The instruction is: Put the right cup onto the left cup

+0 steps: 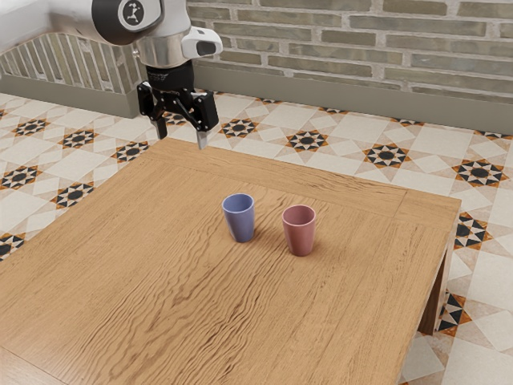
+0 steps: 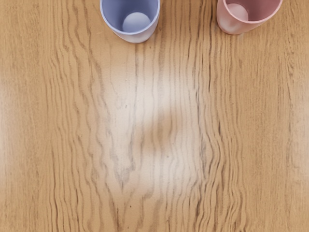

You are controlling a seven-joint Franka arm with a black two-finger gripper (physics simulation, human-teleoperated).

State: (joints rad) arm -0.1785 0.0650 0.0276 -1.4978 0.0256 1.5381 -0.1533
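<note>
- A wood-grained table stands before us, its pale brown top streaked with darker wavy lines.
- On it, we see a blue cup and a pinkish-red cup, both upright and empty, near each other but not touching.

From my seat, the exterior view's upper and left edges crop the robot arm, and its left and lower edges crop the counter. The small lettering above the gripper is too tiny for me to read. There, near walls hide the inside bottoms of the blue cup and pink cup. My wrist view's upper edge cuts off both cups' rims; a dark patch on the wood is blurred.
</note>
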